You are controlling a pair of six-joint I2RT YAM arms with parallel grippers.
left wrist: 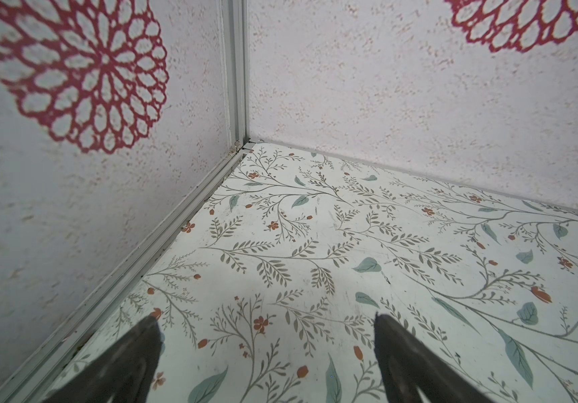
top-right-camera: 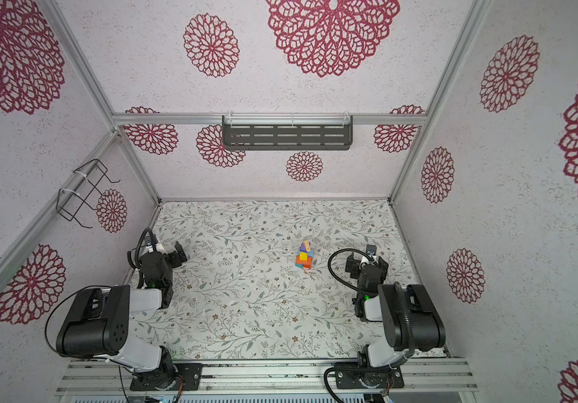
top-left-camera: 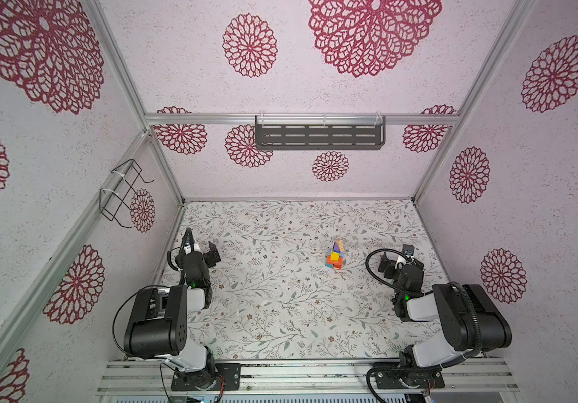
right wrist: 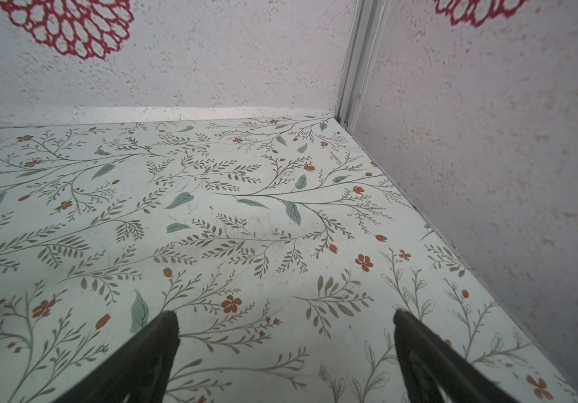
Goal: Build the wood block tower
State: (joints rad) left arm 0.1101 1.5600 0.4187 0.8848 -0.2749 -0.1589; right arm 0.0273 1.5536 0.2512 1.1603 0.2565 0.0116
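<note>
One floral table (top-left-camera: 280,314) carries two arms, the left arm (top-left-camera: 157,322) and the right arm (top-left-camera: 469,319), each folded low at its own side. The left gripper (left wrist: 266,319) and the right gripper (right wrist: 286,314) hover with jaws spread wide, holding nothing. One tower (top-left-camera: 335,256) of wood blocks stands right of centre, nearer the right gripper and touching neither. The blocks are too small to count. One bare wedge (top-left-camera: 340,244) tops it.

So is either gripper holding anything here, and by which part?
Nothing held: left gripper and right gripper are open and empty; the tower stands apart.
</note>
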